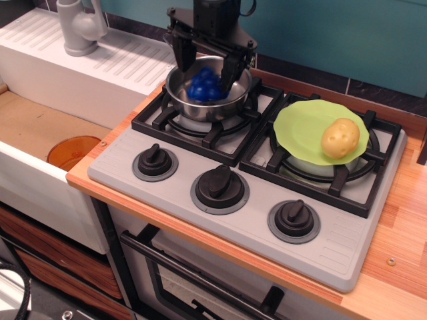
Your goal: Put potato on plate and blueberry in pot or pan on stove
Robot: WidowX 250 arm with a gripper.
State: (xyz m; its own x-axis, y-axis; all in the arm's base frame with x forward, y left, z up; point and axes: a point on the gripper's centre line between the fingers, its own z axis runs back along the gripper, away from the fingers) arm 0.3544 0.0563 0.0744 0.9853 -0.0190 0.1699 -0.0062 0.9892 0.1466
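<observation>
Straddling the blueberry (204, 85) inside the pot (200, 107), tool (205, 72) released, fingertips partly hidden.

You find no readable text, label, brand, number or sign anywhere in this view. The stove (253, 220) shows plain grey with no markings you can read, and its three knobs (219, 182) carry none either. The pot (208, 90), the plate (303, 127) and the potato (341, 138) are likewise unlettered.
</observation>
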